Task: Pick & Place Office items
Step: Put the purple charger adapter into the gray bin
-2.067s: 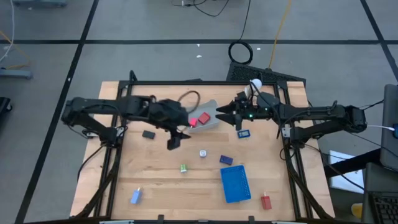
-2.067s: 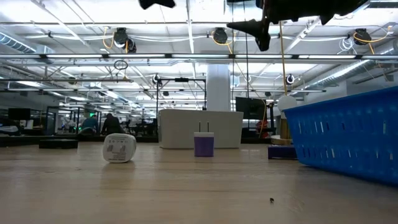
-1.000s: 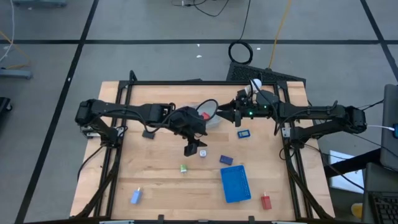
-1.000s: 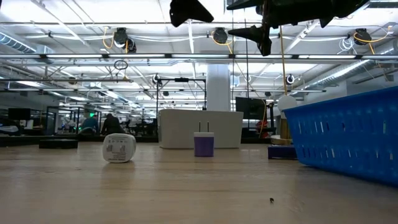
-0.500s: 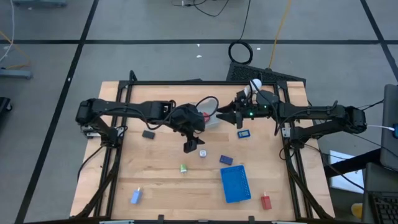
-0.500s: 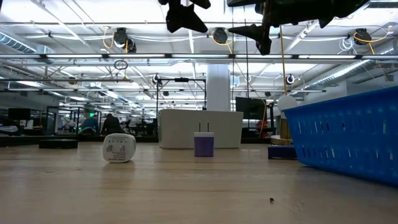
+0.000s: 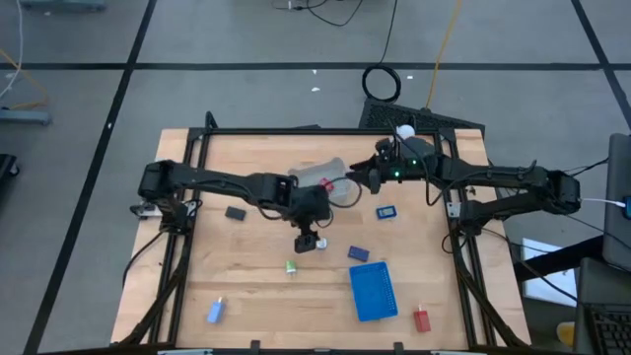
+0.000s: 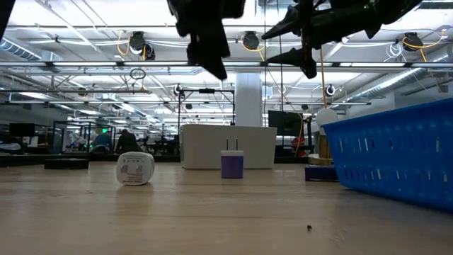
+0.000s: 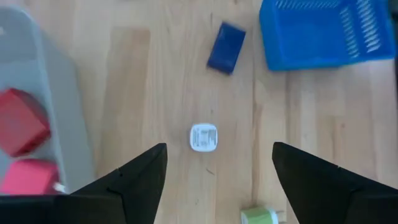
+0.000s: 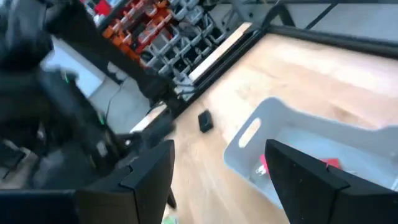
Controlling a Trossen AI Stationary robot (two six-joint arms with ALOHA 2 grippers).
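A small white piece [image 9: 203, 137] lies on the wooden table, and my left gripper [image 9: 219, 149] hangs open above it, pointing steeply down; it also shows in the high view [image 7: 308, 240]. Around it lie a dark blue piece [image 9: 226, 47] and a green piece [image 9: 261, 216]. Two red pieces [image 9: 22, 127] lie in the pale bin [image 7: 320, 174]. My right gripper [image 7: 357, 180] hovers open by the bin's right end, with nothing between its fingers. A black piece [image 7: 235, 212], a light blue piece [image 7: 215, 312] and a red piece [image 7: 422, 319] lie farther off.
The flat blue tray [image 7: 373, 291] lies near the front edge, right of centre. A blue piece [image 7: 385, 211] lies right of the bin. The two arms reach in from opposite sides and come close over the bin. Bare wood lies at the front left.
My left gripper has come down toward the white piece and tipped more steeply downward, drifting slightly toward the near edge. My right gripper has tipped a little downward beside the bin. No piece on the table has moved.
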